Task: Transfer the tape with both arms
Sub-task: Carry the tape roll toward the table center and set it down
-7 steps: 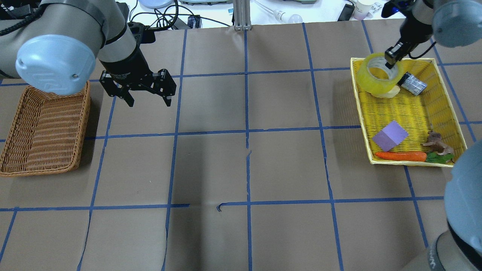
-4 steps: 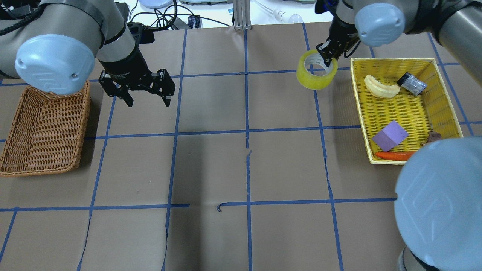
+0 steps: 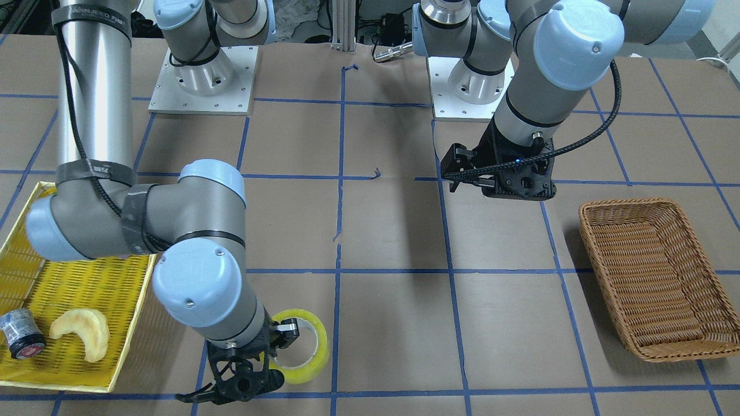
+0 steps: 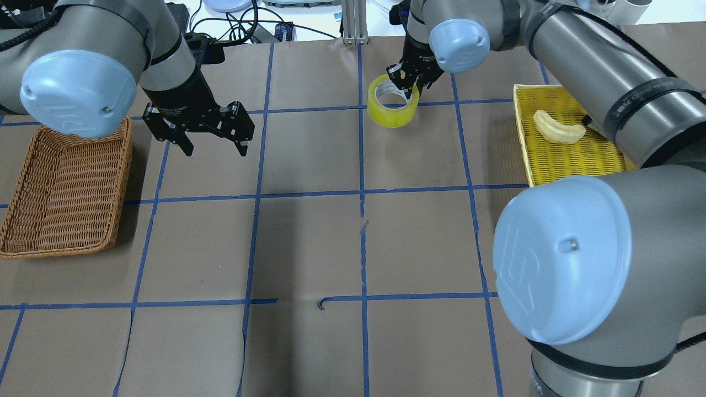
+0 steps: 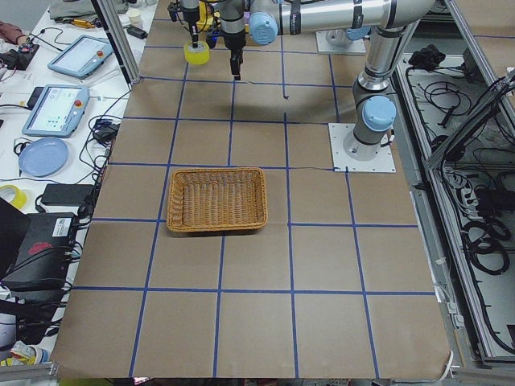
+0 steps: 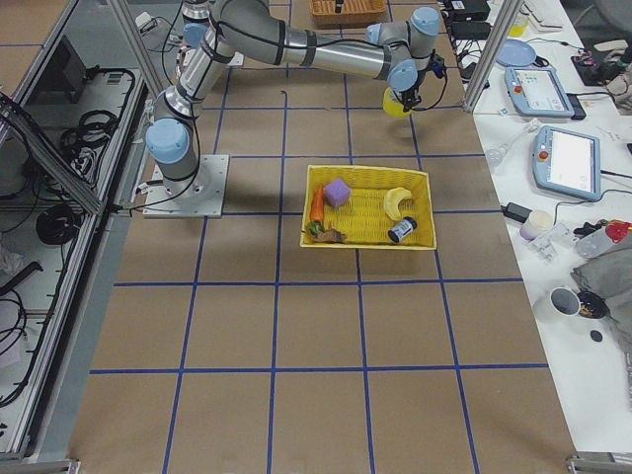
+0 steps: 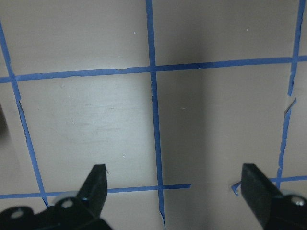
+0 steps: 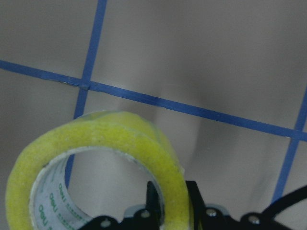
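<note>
The tape is a yellow ring with a whitish core, held tilted above the far middle of the table. My right gripper is shut on its wall, one finger inside the ring and one outside. This shows up close in the right wrist view, with the tape in the gripper. The tape also shows in the front view. My left gripper is open and empty, hovering over the table beside the wicker basket. Its spread fingers show only bare table between them.
The yellow tray at the right holds a banana-shaped piece. A small grey cylinder, a purple block and a carrot also lie in it. The wicker basket holds nothing. My right arm's elbow blocks the overhead view's lower right.
My right gripper has carried the tape out of the yellow tray and leftward to the table's far middle. My left gripper has stayed open in about the same place.
</note>
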`<state>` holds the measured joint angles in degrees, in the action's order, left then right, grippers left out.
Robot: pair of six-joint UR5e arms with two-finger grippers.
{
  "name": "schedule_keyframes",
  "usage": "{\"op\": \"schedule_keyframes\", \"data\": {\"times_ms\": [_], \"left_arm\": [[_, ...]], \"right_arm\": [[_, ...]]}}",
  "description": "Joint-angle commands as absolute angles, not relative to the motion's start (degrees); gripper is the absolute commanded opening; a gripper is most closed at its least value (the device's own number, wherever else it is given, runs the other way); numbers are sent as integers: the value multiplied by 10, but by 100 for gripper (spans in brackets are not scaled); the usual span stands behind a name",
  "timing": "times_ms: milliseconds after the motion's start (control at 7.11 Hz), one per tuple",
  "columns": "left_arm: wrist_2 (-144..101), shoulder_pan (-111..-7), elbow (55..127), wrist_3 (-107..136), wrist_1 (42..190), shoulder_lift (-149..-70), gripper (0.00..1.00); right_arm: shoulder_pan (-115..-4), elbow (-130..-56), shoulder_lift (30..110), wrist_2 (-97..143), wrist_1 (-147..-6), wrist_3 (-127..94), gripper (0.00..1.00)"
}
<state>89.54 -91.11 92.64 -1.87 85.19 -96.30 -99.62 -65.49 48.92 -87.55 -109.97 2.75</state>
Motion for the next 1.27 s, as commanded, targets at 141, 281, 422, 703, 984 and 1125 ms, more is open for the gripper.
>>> {"op": "schedule_keyframes", "data": {"times_ms": [141,281,422,703,984,1125], "left_arm": [[895,-911,927,-19,853,-963,100],[895,-911,927,-19,853,-963,100],[895,-910,927,-19,853,-963,100],[895,-910,927,-20,853,-963,100],[895,-911,927,-20,853,-963,100],[895,-911,927,-19,853,-963,100]], "right_arm": [[-1042,-628,441,-876,-1129,-77,0],[-1042,-622,430,-878,-1138,-76,0],[-1042,-604,408,-886,-1143,-74,0],[-1042,-599,402,-883,-1142,-74,3],[-1042,-601,412,-879,-1136,-83,93],[-1042,-602,423,-880,-1115,-82,100]]}}
